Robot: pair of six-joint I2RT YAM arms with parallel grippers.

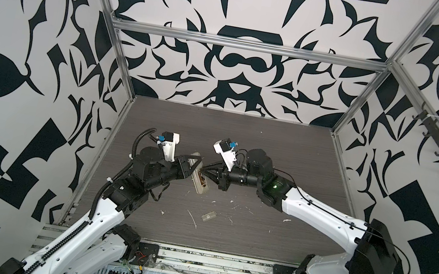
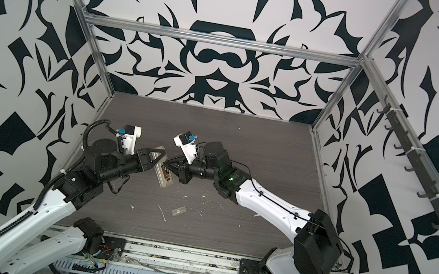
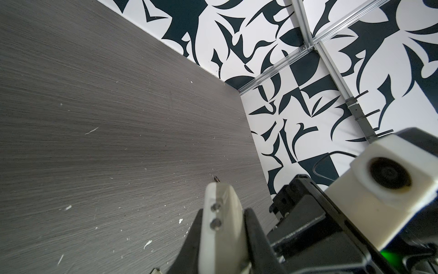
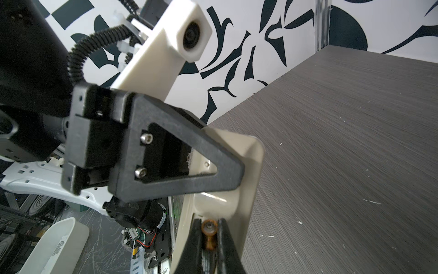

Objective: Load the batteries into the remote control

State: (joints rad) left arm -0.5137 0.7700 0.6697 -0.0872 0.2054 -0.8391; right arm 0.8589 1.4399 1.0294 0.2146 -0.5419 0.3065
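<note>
The white remote control (image 1: pixel 198 185) (image 2: pixel 165 180) hangs tilted above the table, its open battery recess facing my right arm. My left gripper (image 1: pixel 195 164) (image 2: pixel 160 159) is shut on its upper end; in the left wrist view the remote (image 3: pixel 222 208) fills the left gripper (image 3: pixel 224 219). My right gripper (image 1: pixel 205 173) (image 2: pixel 169 166) (image 4: pixel 209 233) is shut on a battery (image 4: pixel 209 227), whose brownish tip points into the recess of the remote (image 4: pixel 251 180). Whether another battery sits in the recess is unclear.
A small translucent cover piece (image 1: pixel 208 216) (image 2: pixel 179 211) lies flat on the grey table (image 1: pixel 284 161) in front of the arms. White scraps (image 1: pixel 191 218) are scattered near it. Patterned walls and metal posts enclose three sides. A white bin (image 4: pixel 54 244) sits beyond the table's edge.
</note>
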